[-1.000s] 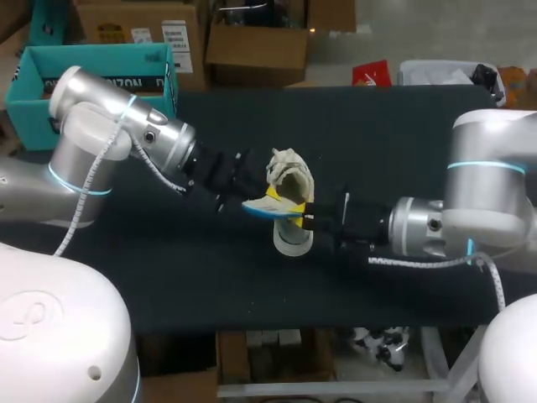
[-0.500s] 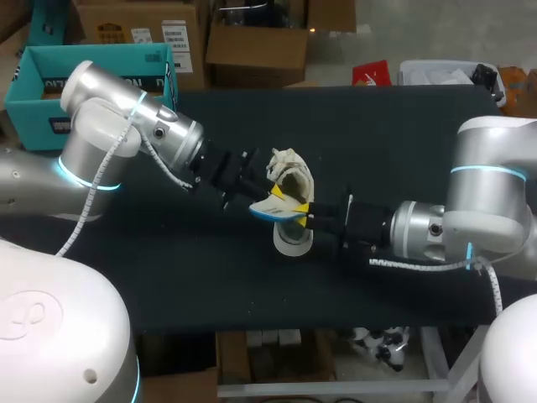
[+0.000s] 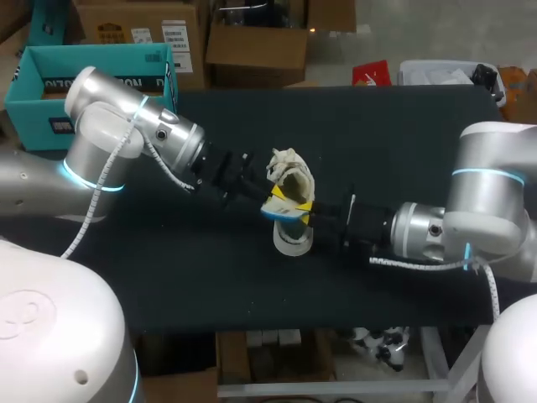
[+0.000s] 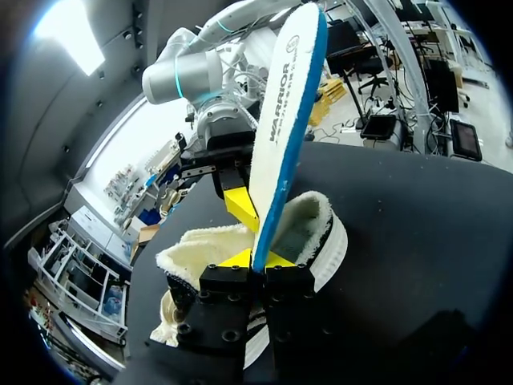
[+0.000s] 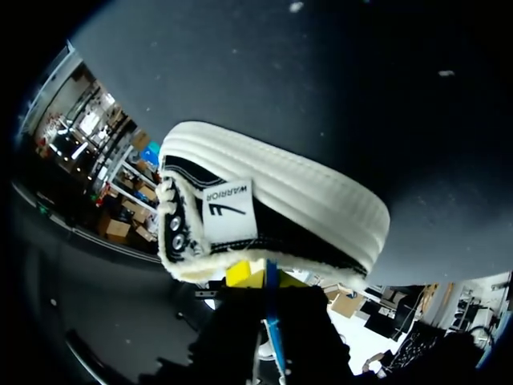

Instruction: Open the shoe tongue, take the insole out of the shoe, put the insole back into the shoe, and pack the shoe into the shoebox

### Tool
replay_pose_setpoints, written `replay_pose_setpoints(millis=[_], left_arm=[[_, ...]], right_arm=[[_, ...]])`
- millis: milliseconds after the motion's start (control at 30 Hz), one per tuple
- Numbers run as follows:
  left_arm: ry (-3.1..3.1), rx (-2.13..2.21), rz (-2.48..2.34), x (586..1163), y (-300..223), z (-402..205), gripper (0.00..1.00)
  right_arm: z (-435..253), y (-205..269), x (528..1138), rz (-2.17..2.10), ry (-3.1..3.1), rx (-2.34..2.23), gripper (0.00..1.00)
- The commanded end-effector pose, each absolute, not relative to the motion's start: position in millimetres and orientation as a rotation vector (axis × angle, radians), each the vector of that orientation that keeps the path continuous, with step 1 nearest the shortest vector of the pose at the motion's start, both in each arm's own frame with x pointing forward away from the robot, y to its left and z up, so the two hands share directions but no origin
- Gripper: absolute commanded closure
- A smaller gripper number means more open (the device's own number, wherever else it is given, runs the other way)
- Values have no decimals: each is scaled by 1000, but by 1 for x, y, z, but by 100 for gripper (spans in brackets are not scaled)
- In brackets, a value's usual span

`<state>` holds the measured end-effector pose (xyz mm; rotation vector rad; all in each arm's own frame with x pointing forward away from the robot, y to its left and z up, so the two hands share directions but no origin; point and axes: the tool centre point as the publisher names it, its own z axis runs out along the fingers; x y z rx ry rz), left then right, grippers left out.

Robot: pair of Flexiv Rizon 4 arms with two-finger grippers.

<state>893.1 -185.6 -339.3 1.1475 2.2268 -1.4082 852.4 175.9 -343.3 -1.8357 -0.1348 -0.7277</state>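
The only other thing near the work is the teal cardboard shoebox (image 3: 101, 52). It lies open past the counter's far left corner, well apart from the shoe. The cream fleece-lined shoe with a white rubber sole (image 3: 291, 178) sits mid-counter, hemmed in by a claw on each side. Our left arm slants in from the left. Its left claw (image 4: 256, 261) is clamped on the edge of the white, blue-rimmed insole (image 4: 284, 120), which rises tilted over the shoe's opening. Our right arm lies nearly level from the right, with the right claw (image 3: 312, 217) at the shoe's collar. It grips, too. The counter (image 3: 403, 134) is flat and matte black.
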Motion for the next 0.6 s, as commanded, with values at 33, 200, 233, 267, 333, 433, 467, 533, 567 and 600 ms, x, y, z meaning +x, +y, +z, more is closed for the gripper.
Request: replay_pose_setpoints(millis=[33, 200, 233, 267, 333, 433, 467, 533, 567, 600], left_arm=[[2218, 1145, -1434, 893, -185, -341, 100], [2185, 1160, -1453, 883, -178, -334, 52], [2173, 1161, -1456, 881, -176, -332, 52], [2162, 1166, -1466, 879, -174, -329, 52], [2143, 1173, -1474, 875, -172, -325, 54], [2113, 1189, -1496, 870, -171, -318, 58], [2108, 1192, -1496, 869, -172, -317, 60], [2100, 1201, -1496, 866, -175, -316, 67], [2099, 1203, -1495, 866, -176, -316, 72], [2097, 1206, -1495, 865, -178, -316, 79]], right_arm=[[-347, 175, 859, -717, -137, -1832, 100], [-347, 172, 857, -718, -134, -1832, 100], [-347, 171, 857, -719, -133, -1832, 100], [-347, 171, 857, -719, -132, -1832, 100], [-348, 170, 857, -719, -131, -1831, 100], [-348, 169, 857, -719, -130, -1830, 100], [-349, 168, 858, -718, -131, -1830, 100], [-349, 168, 860, -716, -133, -1829, 100], [-349, 168, 860, -715, -134, -1829, 100], [-349, 168, 861, -713, -135, -1828, 100]])
